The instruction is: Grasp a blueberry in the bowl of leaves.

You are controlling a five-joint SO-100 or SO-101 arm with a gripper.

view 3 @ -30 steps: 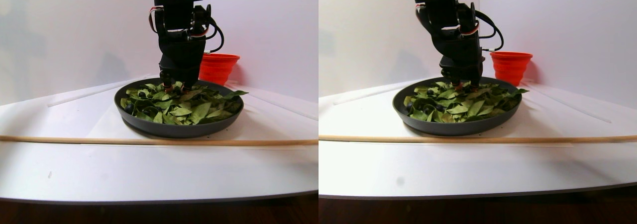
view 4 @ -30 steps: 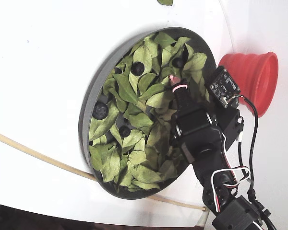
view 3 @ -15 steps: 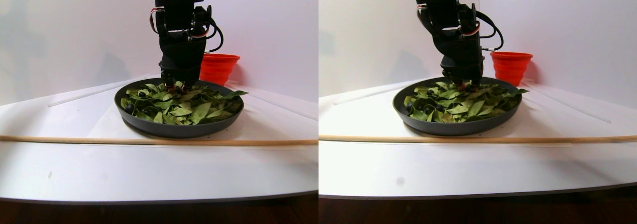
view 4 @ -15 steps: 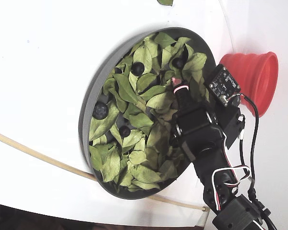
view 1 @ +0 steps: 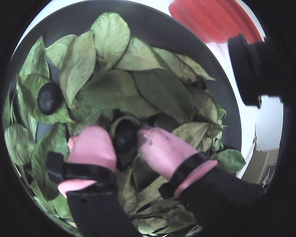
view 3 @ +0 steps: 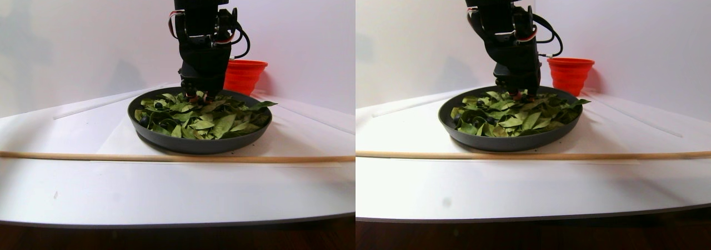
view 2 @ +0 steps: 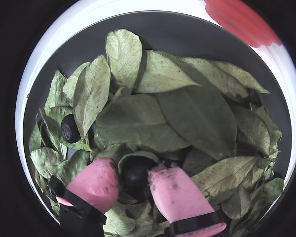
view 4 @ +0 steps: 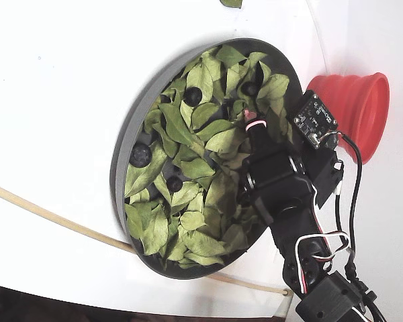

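The dark-grey bowl (view 1: 158, 29) (view 2: 187, 34) (view 3: 189, 144) (view 4: 131, 127) is filled with light-green leaves (view 1: 113, 89) (view 2: 197, 113) (view 4: 188, 201). My gripper (view 1: 126, 140) (view 2: 134, 173) reaches down into the leaves at the bowl's far side in the stereo pair view (view 3: 197, 94). Its pink fingertips (view 1: 91, 145) (view 2: 175, 192) press on both sides of a dark blueberry (view 1: 124, 136) (view 2: 135, 170) that still rests among the leaves. A second blueberry (view 1: 49, 98) (view 2: 69, 129) lies to the left. The fixed view shows several more berries (view 4: 140, 155) and the gripper (view 4: 250, 121).
A red ribbed cup (view 1: 212, 19) (view 2: 241, 22) (view 3: 244, 75) (view 4: 352, 111) stands just beyond the bowl's rim, close to the arm. A thin wooden stick (view 3: 166, 158) (view 4: 40, 211) lies across the white table in front of the bowl.
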